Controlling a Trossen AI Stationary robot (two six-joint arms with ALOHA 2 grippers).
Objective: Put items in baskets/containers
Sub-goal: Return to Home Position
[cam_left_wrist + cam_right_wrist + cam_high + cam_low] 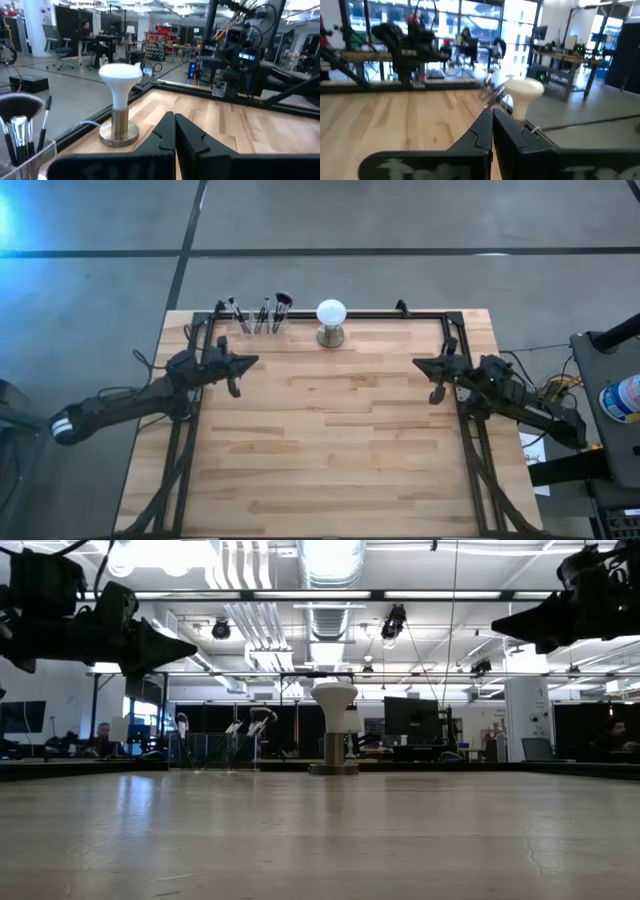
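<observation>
We are seeing left fingers (250,363) hovering over surface (330,440), left side, pressed together, empty | right fingers (420,365) likewise, right side | makeup brushes (262,310) standing in clear cups (258,327), well apart from both

- Clear cups (262,327): three small transparent containers, upright in a row at the far edge of the table (330,440), left of its centre.
- Slim brushes (238,314): thin dark handles with silvery ferrules, standing heads-up in the cups and leaning slightly.
- Fan-headed brush (20,106): wider black head, upright in the cup at the row's right end.
</observation>
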